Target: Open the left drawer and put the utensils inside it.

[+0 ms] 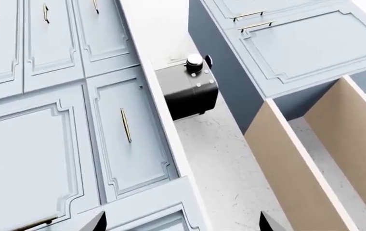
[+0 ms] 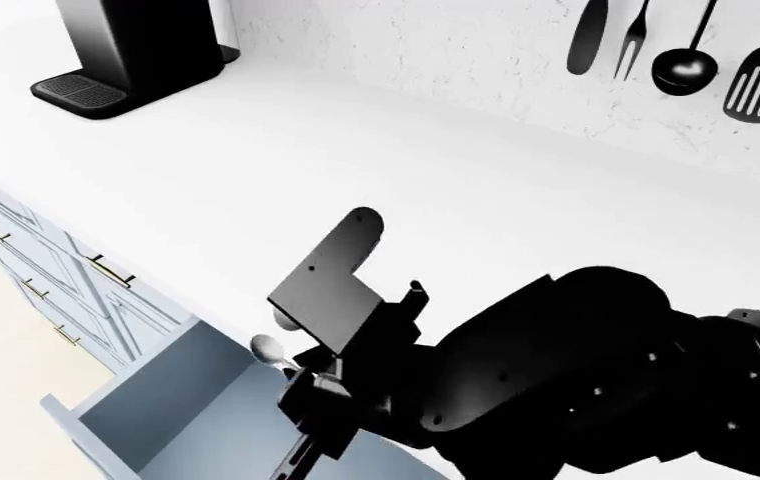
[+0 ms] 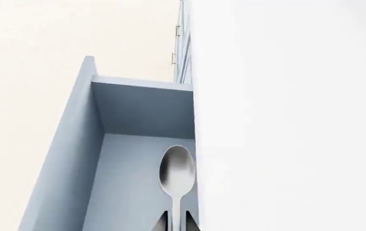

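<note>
The left drawer (image 2: 127, 402) stands pulled out below the white counter, its plain blue-grey inside showing (image 3: 73, 159). My right gripper (image 2: 303, 378) hangs over it, close to the counter edge, shut on the handle of the grey spoon (image 3: 177, 168). The spoon's bowl (image 2: 269, 348) points toward the drawer's far end, above the drawer floor. In the right wrist view, the right gripper (image 3: 178, 222) has its fingertips tight on either side of the handle. My left gripper (image 1: 183, 224) is open and empty, low in front of the cabinet fronts, and out of the head view.
A black coffee machine (image 2: 140, 45) stands at the counter's back left. A black four-piece utensil set (image 2: 680, 50) hangs on the wall. Shut pale cabinet doors with brass handles (image 1: 125, 125), the black coffee machine and tan panels (image 1: 311, 159) show in the left wrist view.
</note>
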You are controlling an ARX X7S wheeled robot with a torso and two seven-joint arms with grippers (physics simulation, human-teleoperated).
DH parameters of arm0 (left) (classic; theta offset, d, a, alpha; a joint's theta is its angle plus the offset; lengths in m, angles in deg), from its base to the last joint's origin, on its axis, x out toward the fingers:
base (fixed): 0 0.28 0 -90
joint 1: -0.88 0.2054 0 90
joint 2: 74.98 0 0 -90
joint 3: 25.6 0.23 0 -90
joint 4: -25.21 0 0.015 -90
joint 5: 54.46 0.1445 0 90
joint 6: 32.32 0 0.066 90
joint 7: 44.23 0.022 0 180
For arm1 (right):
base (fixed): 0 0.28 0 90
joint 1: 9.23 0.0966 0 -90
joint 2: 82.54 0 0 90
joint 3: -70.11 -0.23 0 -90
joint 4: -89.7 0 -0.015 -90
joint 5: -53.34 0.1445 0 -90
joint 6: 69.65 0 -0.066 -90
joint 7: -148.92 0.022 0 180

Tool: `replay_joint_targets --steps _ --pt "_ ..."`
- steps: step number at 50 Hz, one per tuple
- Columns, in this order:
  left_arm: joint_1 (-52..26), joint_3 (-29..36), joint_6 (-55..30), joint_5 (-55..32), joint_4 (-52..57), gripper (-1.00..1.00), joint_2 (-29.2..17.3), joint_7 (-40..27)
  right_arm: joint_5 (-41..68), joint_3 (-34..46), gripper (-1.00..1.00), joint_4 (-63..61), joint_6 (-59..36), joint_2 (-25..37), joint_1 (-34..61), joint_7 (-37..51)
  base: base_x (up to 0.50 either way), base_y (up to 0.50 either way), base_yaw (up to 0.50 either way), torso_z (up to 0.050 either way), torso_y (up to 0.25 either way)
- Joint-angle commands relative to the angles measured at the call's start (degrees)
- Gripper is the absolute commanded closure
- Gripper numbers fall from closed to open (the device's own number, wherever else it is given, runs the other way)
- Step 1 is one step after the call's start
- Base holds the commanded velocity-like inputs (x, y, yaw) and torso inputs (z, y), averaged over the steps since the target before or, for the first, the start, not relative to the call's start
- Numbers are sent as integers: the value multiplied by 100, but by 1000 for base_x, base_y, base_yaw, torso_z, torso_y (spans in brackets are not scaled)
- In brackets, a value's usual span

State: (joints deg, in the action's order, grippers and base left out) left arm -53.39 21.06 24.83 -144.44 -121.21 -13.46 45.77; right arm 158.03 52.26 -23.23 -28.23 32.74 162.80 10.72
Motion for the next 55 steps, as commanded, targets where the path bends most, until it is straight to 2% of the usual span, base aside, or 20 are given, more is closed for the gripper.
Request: replay_joint_targets --steps 1,13,21,22,33,44,50,54,55 --pt "-15 -3 -30 -2 -33 -100 -10 0 -815 292 100 806 -91 -643 -111 -706 0 0 0 0 0" --pt "-118 137 33 2 -150 -100 -45 0 -1563 585 100 1846 120 -1121 -351 -1411 0 0 0 0 0" --pt "-160 183 46 4 -199 -100 -61 0 -1712 641 100 1884 179 -1162 -371 -1804 0 0 0 0 0" --pt "-172 192 52 5 -213 -100 -64 0 -1707 644 -100 1881 171 -1163 -372 -1722 0 0 0 0 0" --pt "-170 197 42 0 -231 -100 -68 0 -1798 551 -100 1600 330 -1053 -363 -1992 0 0 0 0 0" --pt "-151 198 61 -2 -197 -100 -53 0 -1592 319 -100 1362 368 -904 -201 -1834 0 0 0 0 0" --pt "-170 216 65 6 -218 -100 -59 0 -909 -482 -100 768 475 -249 459 -1593 0 0 0 0 0" --pt "-179 234 74 2 -220 -100 -59 0 -763 -683 -100 807 544 -96 584 -1617 0 0 0 0 0" --pt "-209 259 90 12 -252 -100 -68 0 -570 -976 -100 818 587 236 830 -1606 0 0 0 0 0"
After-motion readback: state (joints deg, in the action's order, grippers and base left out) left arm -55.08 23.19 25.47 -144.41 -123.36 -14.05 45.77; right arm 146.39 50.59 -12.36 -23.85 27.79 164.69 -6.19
